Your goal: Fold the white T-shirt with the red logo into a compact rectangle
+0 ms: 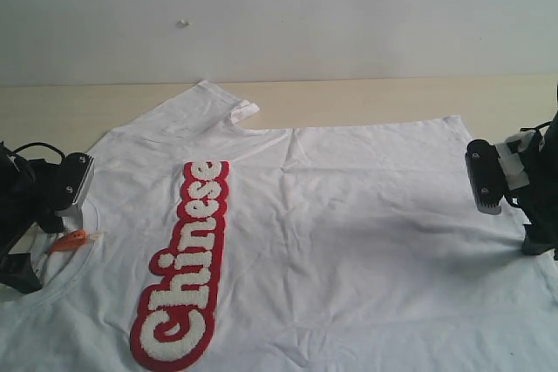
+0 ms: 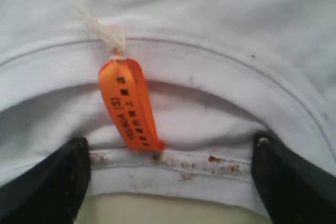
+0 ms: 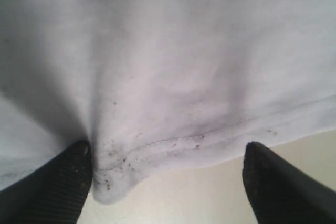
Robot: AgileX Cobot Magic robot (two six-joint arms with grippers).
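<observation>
Pale wooden bench (image 1: 366,98), plain white wall (image 1: 349,15) behind. The white short-sleeved cotton T-shirt (image 1: 349,233) runs out of frame below. Left jaws and right jaws gape wide.

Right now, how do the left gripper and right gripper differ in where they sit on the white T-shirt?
The left gripper sits at the collar, orange tag between its fingers; the right gripper sits at the hem, plain cloth only. Cloth bunches by one right gripper finger; the collar lies smooth by the left gripper. Both are open.
</observation>
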